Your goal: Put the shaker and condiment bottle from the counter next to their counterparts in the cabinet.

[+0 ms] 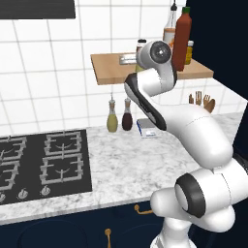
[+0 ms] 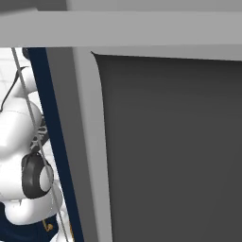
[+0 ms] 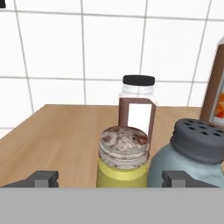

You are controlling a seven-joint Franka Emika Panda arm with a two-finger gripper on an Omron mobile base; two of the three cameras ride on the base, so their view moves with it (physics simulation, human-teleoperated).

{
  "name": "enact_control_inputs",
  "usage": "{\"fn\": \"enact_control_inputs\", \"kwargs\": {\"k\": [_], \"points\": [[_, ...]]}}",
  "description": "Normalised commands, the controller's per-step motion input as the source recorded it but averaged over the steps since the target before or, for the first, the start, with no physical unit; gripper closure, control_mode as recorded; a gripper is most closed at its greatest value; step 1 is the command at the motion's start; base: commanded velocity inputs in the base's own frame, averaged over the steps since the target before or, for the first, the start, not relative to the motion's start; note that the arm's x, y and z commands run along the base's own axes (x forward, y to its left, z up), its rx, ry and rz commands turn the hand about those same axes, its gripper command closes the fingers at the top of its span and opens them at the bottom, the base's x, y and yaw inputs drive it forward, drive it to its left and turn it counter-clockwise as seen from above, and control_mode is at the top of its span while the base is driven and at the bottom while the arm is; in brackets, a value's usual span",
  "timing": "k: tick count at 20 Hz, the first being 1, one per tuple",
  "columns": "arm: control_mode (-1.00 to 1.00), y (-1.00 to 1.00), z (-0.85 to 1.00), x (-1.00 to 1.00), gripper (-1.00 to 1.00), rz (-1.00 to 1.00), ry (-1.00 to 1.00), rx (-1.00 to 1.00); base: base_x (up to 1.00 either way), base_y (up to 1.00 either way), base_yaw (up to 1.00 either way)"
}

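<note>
On the cabinet (image 3: pixel 57 131) plank, near its middle, the shaker (image 3: pixel 122 159) stands upright between your hand's (image 3: pixel 113 178) fingertips (image 3: pixel 43 178), which sit spread clear of it: released, nothing held. It touches the pale blue shaker (image 3: pixel 192 153), with the brown-and-white shaker (image 3: pixel 138 111) just behind, so it joins its kind. The condiment bottle (image 1: pixel 182 38) stands toward the right end, beside the clear bottle (image 1: pixel 170 24).

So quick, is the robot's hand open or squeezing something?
Gripper: open. Its fingertips stand wide on either side of the yellow-green shaker on the wooden shelf, not squeezing it.
</note>
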Motion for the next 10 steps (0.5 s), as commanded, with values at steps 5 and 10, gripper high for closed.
{"fn": "enact_control_inputs", "kwargs": {"k": [5, 10], "points": [[-1.0, 0.0, 0.0, -0.11, -1.0, 0.0, 0.0, 0.04, 0.0, 0.0, 0.0], [-1.0, 0.0, 0.0, -0.4, -1.0, 0.0, 0.0, 0.03, 0.0, 0.0, 0.0]]}}
